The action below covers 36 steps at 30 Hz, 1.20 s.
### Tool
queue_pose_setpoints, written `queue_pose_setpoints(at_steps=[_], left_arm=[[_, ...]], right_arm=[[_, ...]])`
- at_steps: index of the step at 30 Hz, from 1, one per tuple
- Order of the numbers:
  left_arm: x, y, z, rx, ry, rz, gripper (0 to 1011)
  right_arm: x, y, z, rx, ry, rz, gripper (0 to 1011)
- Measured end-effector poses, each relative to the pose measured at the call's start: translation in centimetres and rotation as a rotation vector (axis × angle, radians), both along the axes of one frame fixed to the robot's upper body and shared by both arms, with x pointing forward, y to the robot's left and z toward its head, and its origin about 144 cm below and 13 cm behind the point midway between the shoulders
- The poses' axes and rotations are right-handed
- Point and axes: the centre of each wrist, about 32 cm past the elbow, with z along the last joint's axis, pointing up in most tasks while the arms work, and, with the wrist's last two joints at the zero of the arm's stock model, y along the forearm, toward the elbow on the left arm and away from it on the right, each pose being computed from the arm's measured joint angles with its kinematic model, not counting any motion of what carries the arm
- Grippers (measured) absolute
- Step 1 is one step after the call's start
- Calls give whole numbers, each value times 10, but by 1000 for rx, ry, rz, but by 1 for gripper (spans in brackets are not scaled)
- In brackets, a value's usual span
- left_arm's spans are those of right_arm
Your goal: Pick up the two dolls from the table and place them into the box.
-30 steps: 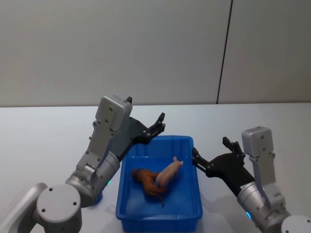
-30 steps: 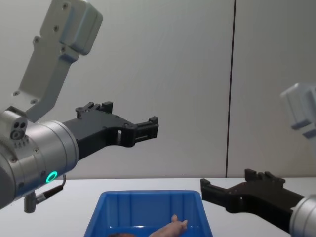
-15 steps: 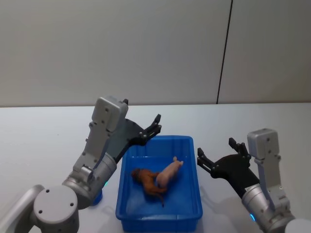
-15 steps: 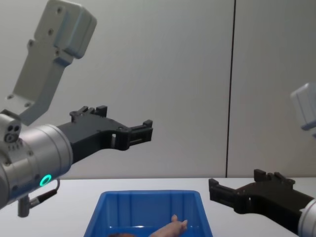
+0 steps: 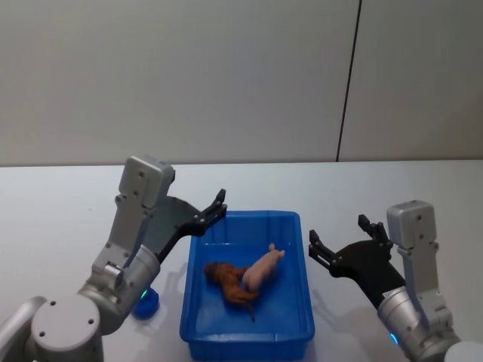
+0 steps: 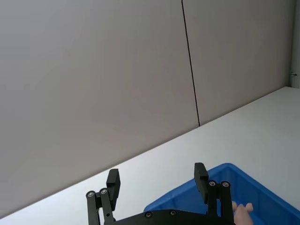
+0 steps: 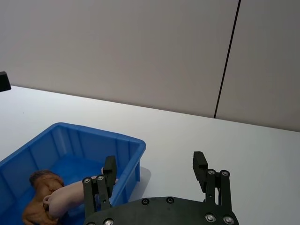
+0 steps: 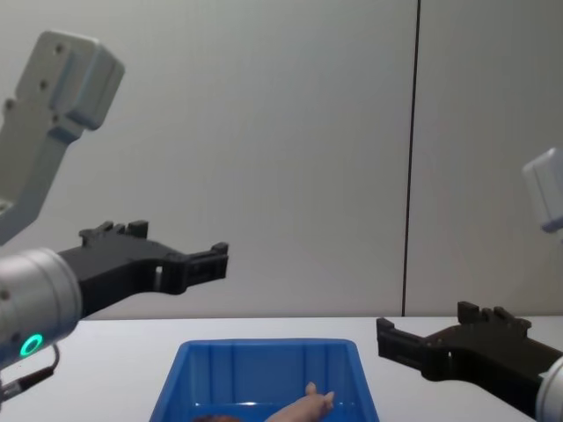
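Here dolls [image 5: 243,280], seemingly touching, in box [image 5: 245,345] between tools [image 5: 219,205] [image 5: 336,232]

Ahead of me: plain grey-beige wall [image 5: 189,75], two panels, with a thin dark vertical seam [image 5: 349,75] right of centre. White bench [image 5: 60,204] runs flat to the wall's foot, matte finish. Light is soft and even. My wrist views show the same wall and seam behind the bench's far edge.

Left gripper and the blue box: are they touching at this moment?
Apart. In the chest view the left gripper hangs well above the rim of the box, with bare wall visible between them.
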Motion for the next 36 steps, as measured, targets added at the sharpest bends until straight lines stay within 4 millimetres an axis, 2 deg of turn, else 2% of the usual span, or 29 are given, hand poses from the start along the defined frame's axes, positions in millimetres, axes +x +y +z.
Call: queue_pose_setpoints(at_steps=[36], left_arm=[[-20, 45, -31, 23, 259, 132, 1001]], right_arm=[[-1, 0, 0, -1, 0, -4, 1001]])
